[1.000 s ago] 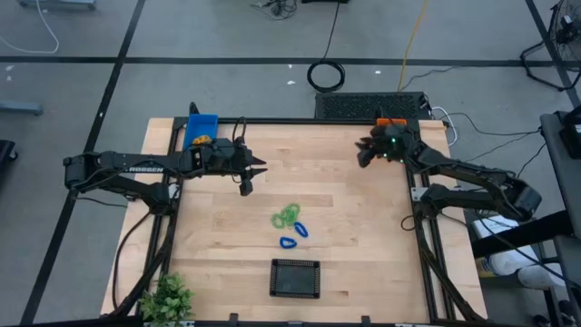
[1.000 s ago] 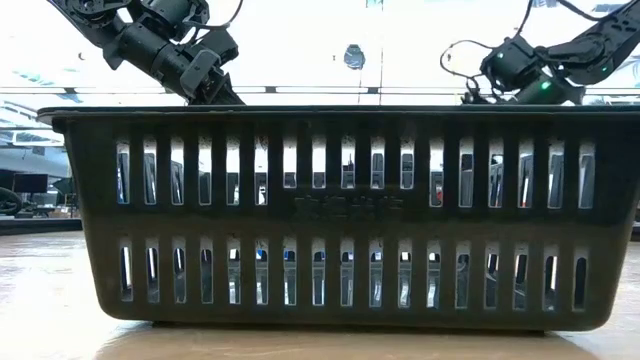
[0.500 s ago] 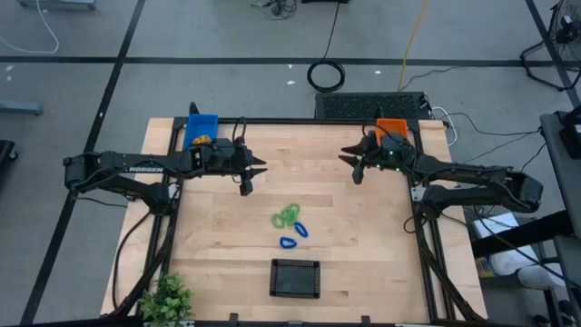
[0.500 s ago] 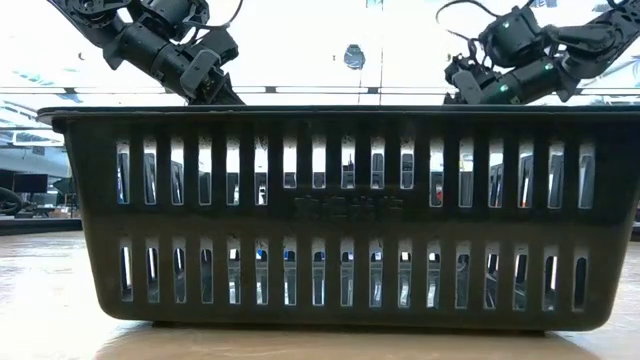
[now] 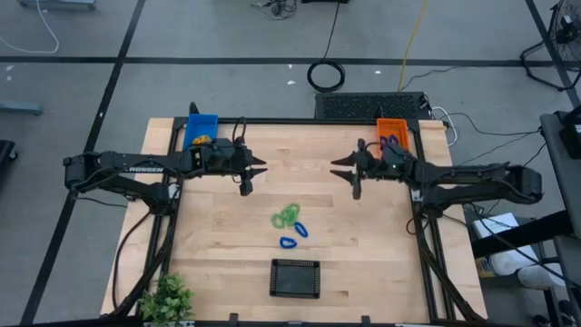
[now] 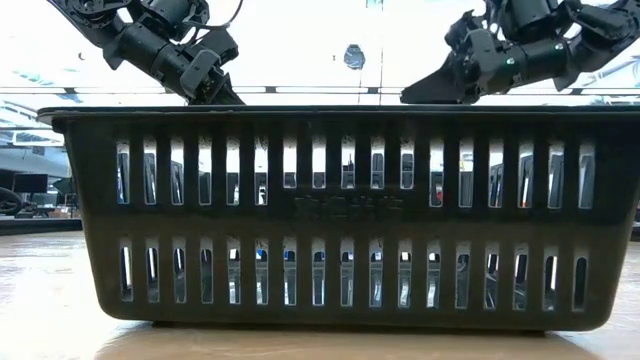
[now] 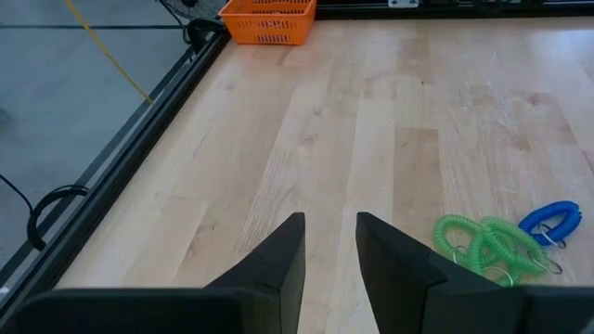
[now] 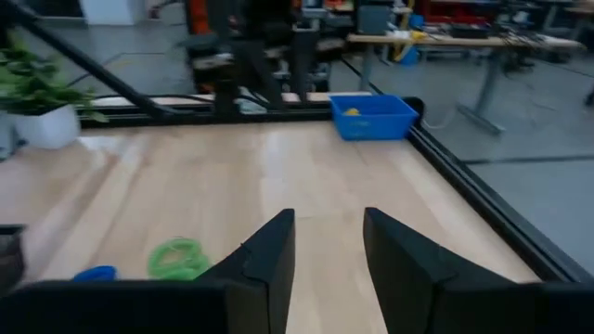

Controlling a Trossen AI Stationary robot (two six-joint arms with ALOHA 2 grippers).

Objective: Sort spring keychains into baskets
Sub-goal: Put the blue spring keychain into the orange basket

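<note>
Since both grippers hang empty above the table (image 5: pixel 218 227), jaws parted with nothing between them, the next pick should begin by descending squarely over one coil. The right gripper (image 5: pixel 349 173) sits at two o'clock from the green spring keychains (image 5: pixel 288 216), the left gripper (image 5: pixel 251 173) at ten. Two blue spring keychains (image 5: pixel 293 236) lie just beside (touching, perhaps), so nip a single loop.

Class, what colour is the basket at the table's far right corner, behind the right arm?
Bright orange basket; the left wrist view shows it best.
</note>
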